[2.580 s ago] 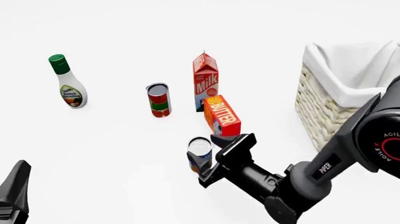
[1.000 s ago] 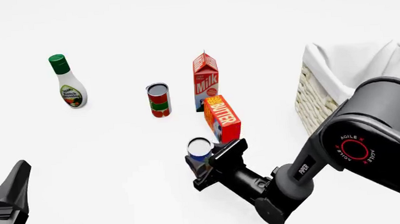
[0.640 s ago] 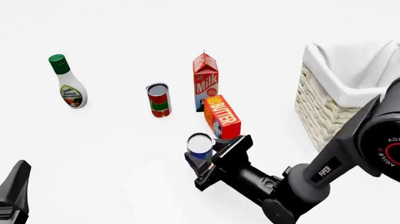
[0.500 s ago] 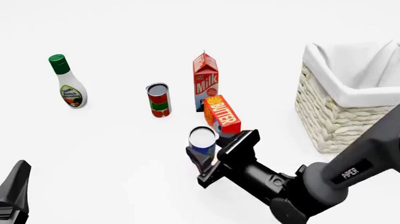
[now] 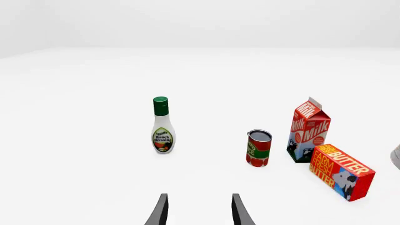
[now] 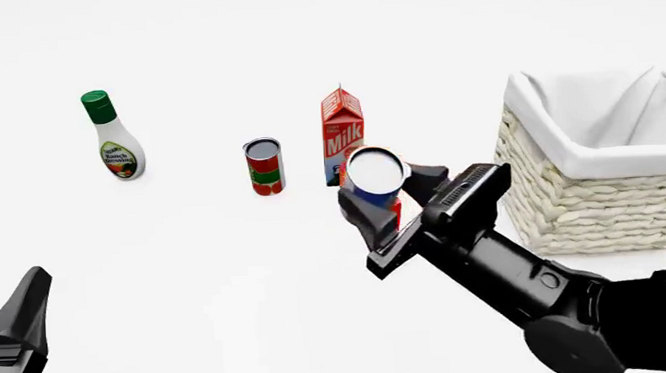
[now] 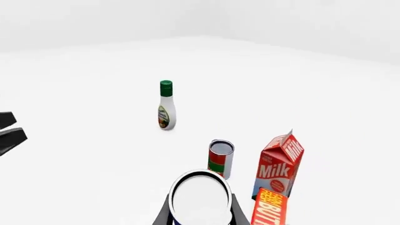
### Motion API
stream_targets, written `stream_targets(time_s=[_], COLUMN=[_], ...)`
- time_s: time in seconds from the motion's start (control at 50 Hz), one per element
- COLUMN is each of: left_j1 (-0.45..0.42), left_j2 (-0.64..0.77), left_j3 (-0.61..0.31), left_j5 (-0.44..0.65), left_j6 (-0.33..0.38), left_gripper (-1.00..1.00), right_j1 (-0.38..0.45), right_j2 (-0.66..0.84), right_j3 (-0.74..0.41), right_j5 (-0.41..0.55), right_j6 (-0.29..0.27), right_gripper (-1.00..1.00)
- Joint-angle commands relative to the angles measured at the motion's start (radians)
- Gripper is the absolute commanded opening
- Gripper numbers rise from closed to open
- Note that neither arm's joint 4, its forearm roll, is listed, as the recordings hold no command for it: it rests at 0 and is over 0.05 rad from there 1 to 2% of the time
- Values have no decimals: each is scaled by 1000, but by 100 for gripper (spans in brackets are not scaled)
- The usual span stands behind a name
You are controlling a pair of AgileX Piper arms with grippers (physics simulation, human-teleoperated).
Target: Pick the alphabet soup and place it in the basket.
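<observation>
The alphabet soup (image 6: 375, 175), a small can with a blue label and a silver-white top, hangs in the air above the table with my right gripper (image 6: 387, 191) shut on it. In the right wrist view its round top (image 7: 200, 198) fills the space between the dark fingers (image 7: 164, 213). The basket (image 6: 604, 210), cream wicker with white cloth over its rim, stands to the right of the can, a short way apart from it. My left gripper (image 5: 198, 213) stays low at the near left (image 6: 13, 334), open, with nothing between its fingers.
A ranch dressing bottle (image 6: 112, 139) stands at the far left. A red-and-green can (image 6: 265, 167) and a milk carton (image 6: 343, 132) stand in the middle. The butter box (image 5: 341, 171) lies just behind and below the lifted can, mostly hidden in the front view.
My right gripper has lifted the alphabet soup off the table and carried it up and to the right, towards the basket. The left arm has not moved.
</observation>
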State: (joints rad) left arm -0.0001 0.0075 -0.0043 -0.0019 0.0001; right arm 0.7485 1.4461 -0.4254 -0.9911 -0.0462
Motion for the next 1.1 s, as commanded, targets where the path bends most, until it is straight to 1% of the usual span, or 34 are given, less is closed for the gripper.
stream_targets(time_s=[0.02,0.12,0.24,0.56,0.7,0.84,1.1], left_j1=[0,0,0,0,0,0,0], left_j2=[0,0,0,0,0,0,0], left_j3=[0,0,0,0,0,0,0], left_j5=[0,0,0,0,0,0,0], left_j6=[0,0,0,0,0,0,0], left_gripper=[100,100,100,100,100,100,100], right_j1=[-34,-56,-78,-195,-218,-262,-336], right_j2=[-164,-211,-259,-465,-493,-532,-566], right_j3=[-1,-4,-16,-88,-115,-140,-183], right_j5=[96,129,173,349,389,439,507], right_j6=[-21,-37,-40,-63,-74,-77,-102], right_gripper=[-100,-100,-100,-100,-100,-100,-100])
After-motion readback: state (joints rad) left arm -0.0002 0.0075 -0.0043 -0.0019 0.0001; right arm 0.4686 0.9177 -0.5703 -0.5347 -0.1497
